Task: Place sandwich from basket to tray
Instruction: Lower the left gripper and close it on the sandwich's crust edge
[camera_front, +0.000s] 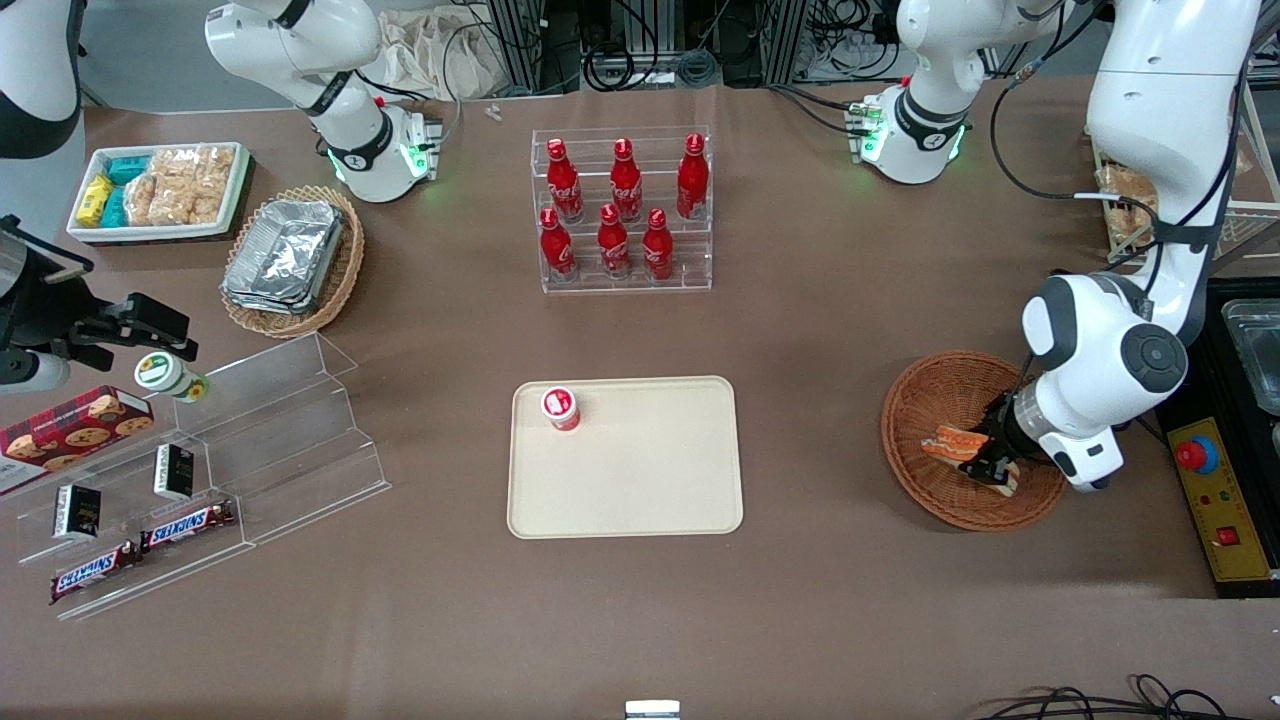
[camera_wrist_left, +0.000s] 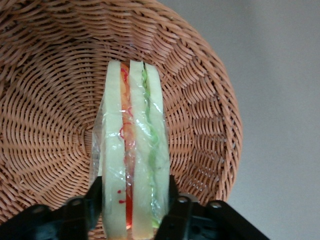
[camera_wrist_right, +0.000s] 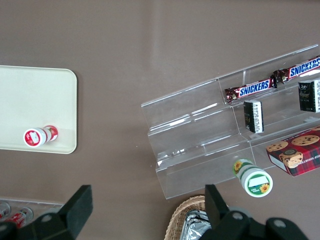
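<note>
The sandwich (camera_wrist_left: 132, 150) is a wrapped wedge of white bread with orange and green layers, standing on edge over the round reddish-brown wicker basket (camera_wrist_left: 45, 130). My gripper (camera_wrist_left: 134, 207) is shut on the sandwich, one black finger (camera_wrist_left: 95, 200) pressed on each bread face. In the front view the sandwich (camera_front: 953, 443) and my gripper (camera_front: 985, 462) sit inside the basket (camera_front: 925, 400) at the working arm's end of the table. The beige tray (camera_front: 640, 480) lies flat at the table's middle, well away from the basket.
A small red-and-white cup (camera_front: 561, 408) stands on the tray's corner. A clear rack of red bottles (camera_front: 620, 205) stands farther from the front camera than the tray. An acrylic shelf with snacks (camera_front: 200, 470) and an oval basket of foil containers (camera_front: 290, 260) lie toward the parked arm's end.
</note>
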